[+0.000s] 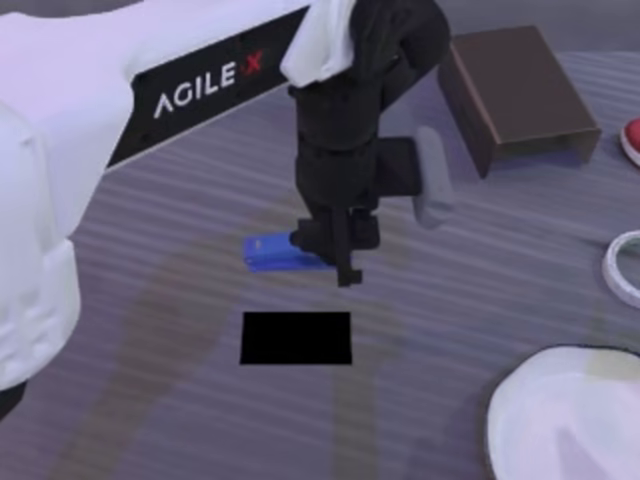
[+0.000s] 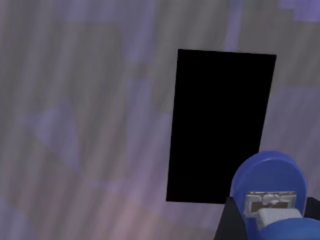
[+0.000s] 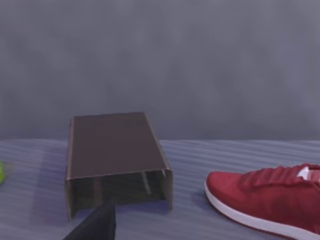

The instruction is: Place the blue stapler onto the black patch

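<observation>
Blue stapler [image 1: 272,252] — a small, elongated bright blue plastic body — sits beneath the left gripper [image 1: 338,262], a black two-finger claw on my left arm, which reaches in from the top view's left. The stapler's long axis runs across the table, left to right, and its right part is hidden under the gripper. In the left wrist view the stapler's rounded blue nose [image 2: 267,182] shows close up between dark finger parts, so I judge the fingers pinched on it, and it looks lifted off the striped grey table [image 1: 150,330], though I cannot be sure of that.

Just nearer the camera's lower edge lies the flat, solid black rectangular patch [image 1: 296,338], wider than tall, its long side running the same way as the stapler. The two are apart, with a strip of bare table between them. That gap is what the coming move turns on — a short carry straight toward the patch, with no turn of the wrist needed.

Further right stand a raised dark brown open-ended box [image 1: 515,88], a red shoe [image 3: 265,197] at the edge, and a white ring [image 1: 622,268]. My right arm [image 1: 560,415] is parked at the lower right; whether its gripper is spread or pressed together I cannot tell.
</observation>
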`<move>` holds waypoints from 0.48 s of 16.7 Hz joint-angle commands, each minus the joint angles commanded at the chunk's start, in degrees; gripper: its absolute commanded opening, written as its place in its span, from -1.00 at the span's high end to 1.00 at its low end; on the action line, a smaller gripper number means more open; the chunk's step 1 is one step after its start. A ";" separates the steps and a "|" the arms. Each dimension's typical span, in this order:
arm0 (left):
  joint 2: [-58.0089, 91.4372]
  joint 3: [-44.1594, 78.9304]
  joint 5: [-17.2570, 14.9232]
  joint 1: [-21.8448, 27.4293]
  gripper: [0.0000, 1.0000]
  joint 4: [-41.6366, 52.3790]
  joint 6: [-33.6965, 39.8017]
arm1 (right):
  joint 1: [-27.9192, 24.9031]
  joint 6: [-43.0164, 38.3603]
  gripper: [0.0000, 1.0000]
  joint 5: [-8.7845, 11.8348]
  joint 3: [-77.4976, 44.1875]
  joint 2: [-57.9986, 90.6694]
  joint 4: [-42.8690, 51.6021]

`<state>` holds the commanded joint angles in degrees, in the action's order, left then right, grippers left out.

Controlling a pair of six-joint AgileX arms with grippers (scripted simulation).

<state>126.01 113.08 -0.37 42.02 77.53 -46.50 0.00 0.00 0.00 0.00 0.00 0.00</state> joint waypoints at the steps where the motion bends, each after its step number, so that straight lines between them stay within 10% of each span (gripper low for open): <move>1: 0.11 0.46 0.02 0.50 1.00 0.10 -0.65 | 0.00 0.00 -1.00 0.00 0.00 0.00 0.00; 8: -0.14 -1.90 0.06 0.11 1.00 -2.31 -0.93 | 0.00 0.00 -1.00 0.00 0.00 0.00 0.00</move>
<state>125.88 111.19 -0.31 42.13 75.22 -47.44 0.00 0.00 0.00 0.00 0.00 0.00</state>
